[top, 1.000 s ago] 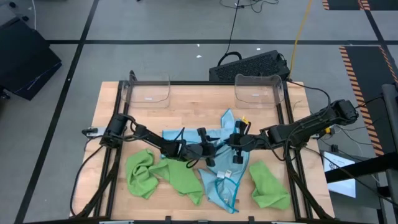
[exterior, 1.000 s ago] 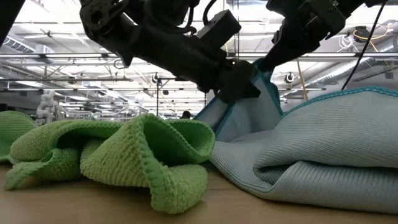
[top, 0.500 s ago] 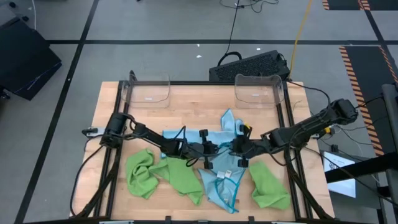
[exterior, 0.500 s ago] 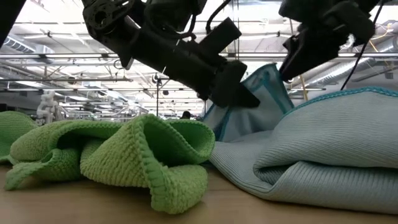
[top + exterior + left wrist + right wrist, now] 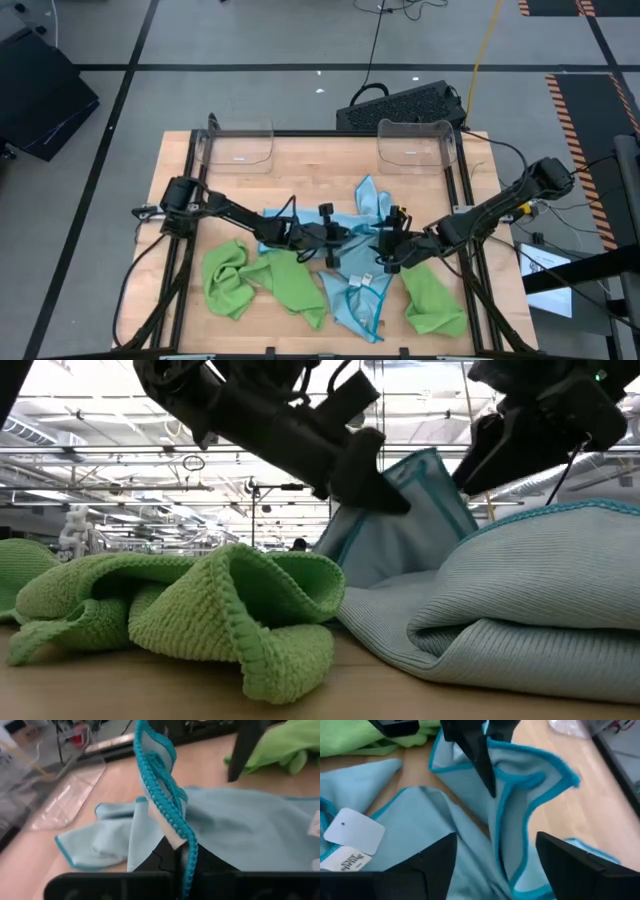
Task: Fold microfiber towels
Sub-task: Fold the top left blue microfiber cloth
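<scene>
- The wooden table (image 5: 300, 165) carries two clear plastic bins (image 5: 240, 148) along its far edge.
- A light blue towel (image 5: 360, 290) with teal edging lies spread and rumpled at the table's middle, running toward the near edge; a white label (image 5: 347, 840) is sewn to it.
- A crumpled lime green towel (image 5: 265, 280) lies to the left of the blue one, touching it; it may be more than one cloth, the folds make that hard to tell.
- A second green towel (image 5: 432, 300) sits folded on the right, near the blue one.
- The left gripper (image 5: 345, 238) is closed on a raised teal-edged fold of the blue towel, held above the table.
- The right gripper (image 5: 385, 252) hangs just beside that fold, fingers (image 5: 432, 857) spread wide, holding nothing.
</scene>
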